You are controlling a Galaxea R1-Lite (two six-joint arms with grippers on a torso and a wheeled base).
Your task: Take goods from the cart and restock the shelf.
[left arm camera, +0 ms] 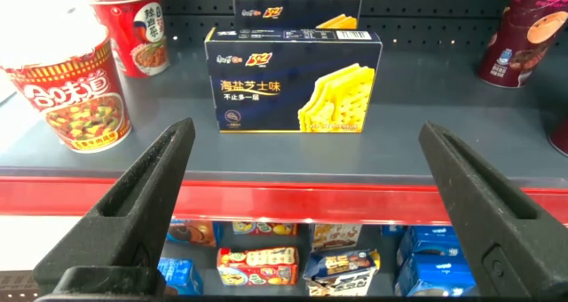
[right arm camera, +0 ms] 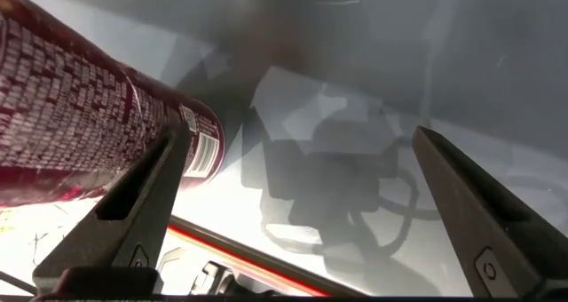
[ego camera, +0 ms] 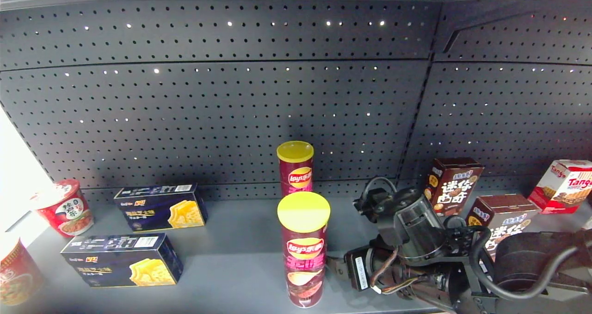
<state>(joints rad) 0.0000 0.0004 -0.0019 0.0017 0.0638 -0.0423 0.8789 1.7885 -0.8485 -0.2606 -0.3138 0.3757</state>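
1. Grey pegboard [ego camera: 222,96] backs a grey shelf [ego camera: 222,244] in the head view.
   - The front chip can [ego camera: 304,249] stands upright under a yellow lid.
   - The right gripper [ego camera: 340,267] sits low, just beside this can's base.
   - The rear chip can [ego camera: 295,168] stands behind the front one, farther from those jaws.
   - On the arm's other side, away from the cans, are two brown cookie boxes [ego camera: 451,184] [ego camera: 502,221] and a red-and-white wafer box [ego camera: 562,184].
   - Past the cans, well apart from the right jaws, lie the near cracker box [ego camera: 122,261] and the far cracker box [ego camera: 161,207].
   - Two red noodle cups [ego camera: 62,207] [ego camera: 14,272] stand beyond the cracker boxes.

2. In the left wrist view, the left gripper [left arm camera: 306,129] hangs in front of the shelf's red edge strip [left arm camera: 284,200], jaws spread wide and gripping nothing.
   - Straight beyond the gap stands the near cracker box, with the far one behind it.
   - The noodle cups stand beyond one finger, and a maroon chip can beyond the other — which can, I cannot tell.
   - Below the jaws, packaged goods [left arm camera: 266,265] fill a lower shelf.

3. In the right wrist view, the jaws are wide apart.
   - The front chip can sits at one finger [right arm camera: 142,195] rather than between the two — touching or not, I cannot tell.
   - Grey shelf floor shows in the gap.
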